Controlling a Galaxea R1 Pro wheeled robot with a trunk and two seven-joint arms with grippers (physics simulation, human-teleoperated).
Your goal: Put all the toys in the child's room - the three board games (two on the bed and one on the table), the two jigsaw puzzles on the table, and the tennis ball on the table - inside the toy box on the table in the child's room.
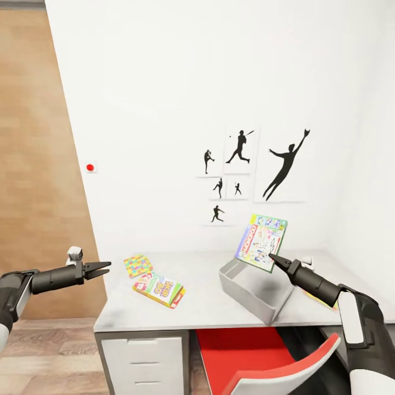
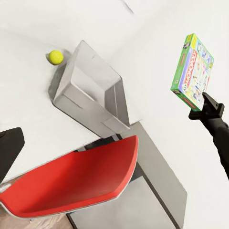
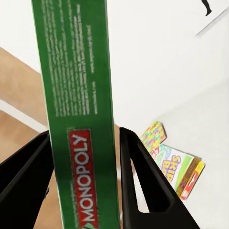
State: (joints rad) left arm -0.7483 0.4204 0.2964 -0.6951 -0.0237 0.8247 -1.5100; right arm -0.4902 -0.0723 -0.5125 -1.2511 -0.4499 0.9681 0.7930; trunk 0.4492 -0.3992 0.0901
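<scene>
Showing the head view: the right gripper (image 1: 272, 257) pinches the green-edged board game (image 1: 261, 242) by its lower corner, tilted in the air above the toy box (image 1: 255, 289), which sits skewed on the table (image 1: 203, 312). The left gripper (image 1: 102, 267) hangs beside the table's end with its jaws slightly parted on nothing. A jigsaw puzzle (image 1: 137, 265) and the SKIP-BO box (image 1: 159, 289) lie well apart from the bin. A corner grip leaves the wide box free to swing or slip; released at this tilt it may catch the rim and topple outside. A yellow edge behind the right forearm is too hidden to identify.

Left wrist view: the tennis ball (image 2: 56, 57) rests just beside the toy box's (image 2: 90, 90) far wall, above the red chair (image 2: 76, 179). The bin's floor is only partly hidden by its walls.

Right wrist view: both black fingers (image 3: 143, 181) flank the game's (image 3: 78, 114) green edge, lettered MONOPOLY; actual pad contact is hard to make out.
</scene>
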